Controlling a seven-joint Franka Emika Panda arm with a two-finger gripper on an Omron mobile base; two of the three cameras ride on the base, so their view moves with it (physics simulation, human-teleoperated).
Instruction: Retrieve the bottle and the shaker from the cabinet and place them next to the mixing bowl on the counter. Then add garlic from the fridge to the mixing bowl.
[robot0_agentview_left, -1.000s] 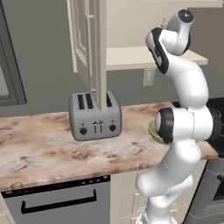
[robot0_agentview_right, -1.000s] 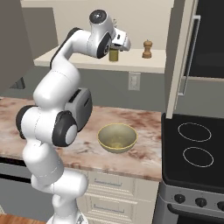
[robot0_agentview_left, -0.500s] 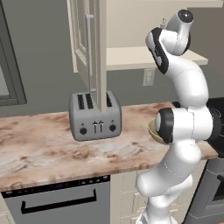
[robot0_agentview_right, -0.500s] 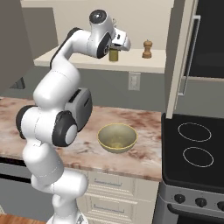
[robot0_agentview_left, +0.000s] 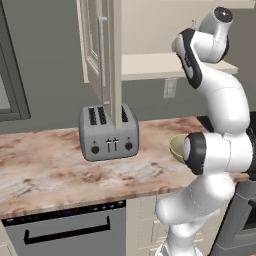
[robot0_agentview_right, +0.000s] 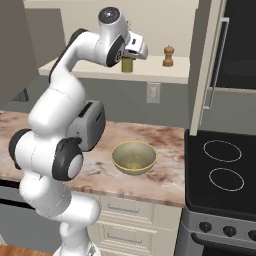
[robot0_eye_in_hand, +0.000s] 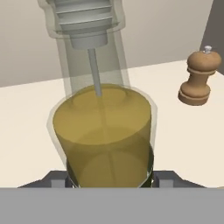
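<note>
The olive-yellow bottle (robot0_eye_in_hand: 105, 131) stands upright on the beige shelf (robot0_agentview_right: 150, 70) of the open cabinet (robot0_agentview_right: 207, 60). My gripper (robot0_eye_in_hand: 109, 177) is shut on its lower body, with a dark fingertip (robot0_eye_in_hand: 54, 178) on either side. From the right base view the hand (robot0_agentview_right: 132, 50) covers the middle of the bottle (robot0_agentview_right: 128, 65). The brown wooden shaker (robot0_eye_in_hand: 199, 78) stands on the same shelf to the bottle's right, apart from it (robot0_agentview_right: 169, 56). The mixing bowl (robot0_agentview_right: 133, 157) sits on the marbled counter (robot0_agentview_right: 165, 145) below, partly behind my arm in the left base view (robot0_agentview_left: 176, 145).
A grey toaster (robot0_agentview_left: 108, 132) stands on the counter left of the bowl. The cabinet door (robot0_agentview_left: 102, 50) with its long bar handle hangs open above it. A black stovetop (robot0_agentview_right: 225, 165) adjoins the counter on the right. A wall socket (robot0_agentview_right: 153, 92) sits under the shelf.
</note>
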